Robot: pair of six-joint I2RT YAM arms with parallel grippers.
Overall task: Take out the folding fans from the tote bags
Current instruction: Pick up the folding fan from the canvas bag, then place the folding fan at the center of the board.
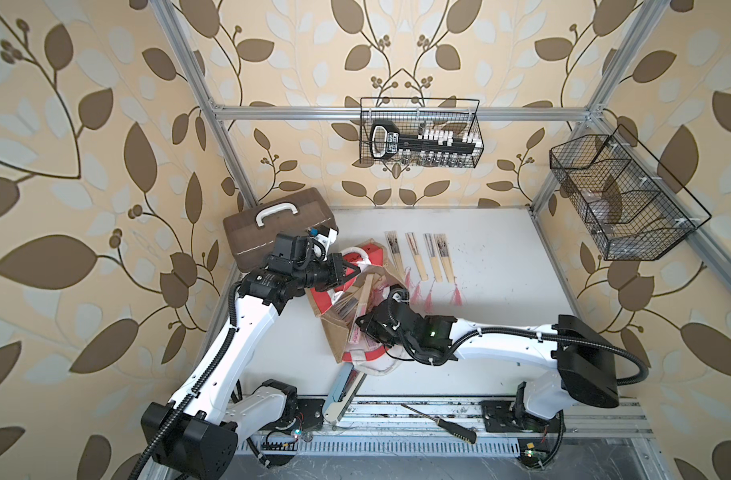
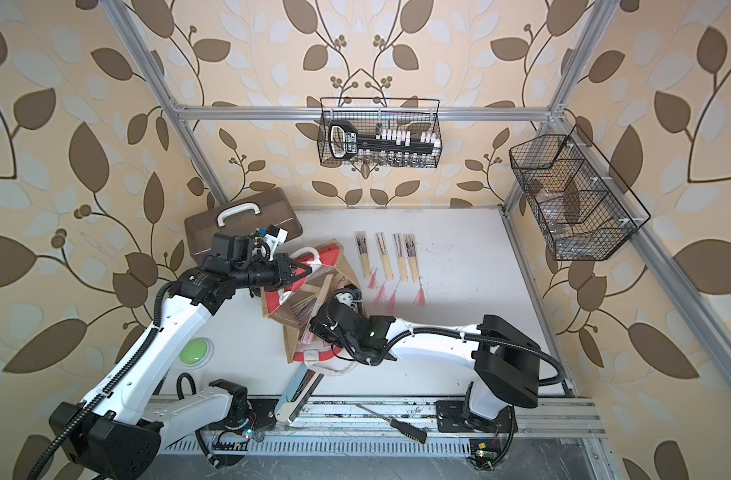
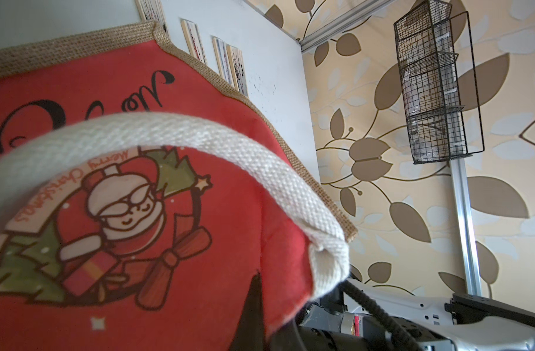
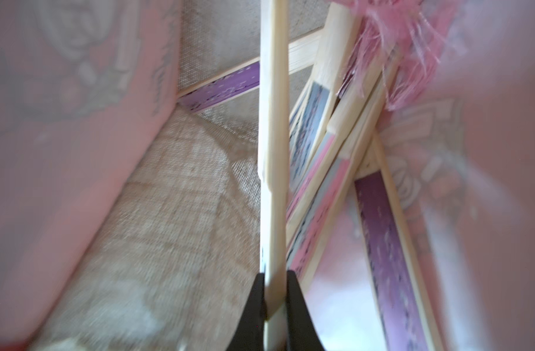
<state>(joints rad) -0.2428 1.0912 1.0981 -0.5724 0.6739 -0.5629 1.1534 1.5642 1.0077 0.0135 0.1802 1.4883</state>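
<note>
The tote bag [image 1: 337, 332] [image 2: 291, 336] stands upright in the middle of the table, mouth facing up. My left gripper [image 1: 356, 270] [image 2: 310, 270] is shut on its upper red panel [image 3: 138, 212], beside the white handle [image 3: 260, 161]. My right gripper [image 4: 275, 291] reaches into the mouth [image 1: 359, 322] and is shut on a pale folding fan [image 4: 274, 152] standing edge-on between the black fingers [image 4: 254, 304]. More fans [image 4: 318, 188], pink and purple, lie crossed inside with a pink tassel [image 4: 412, 45]. Several fans [image 1: 418, 257] [image 2: 386, 255] lie in a row on the table behind the bag.
A brown case with a white handle [image 1: 272, 228] stands at the back left, close to my left arm. A light-blue tool [image 1: 343, 390] and a black-handled screwdriver [image 1: 438, 422] lie near the front rail. Wire baskets [image 1: 420, 133] [image 1: 621, 199] hang on the frame. A green button [image 2: 195, 351] sits at left.
</note>
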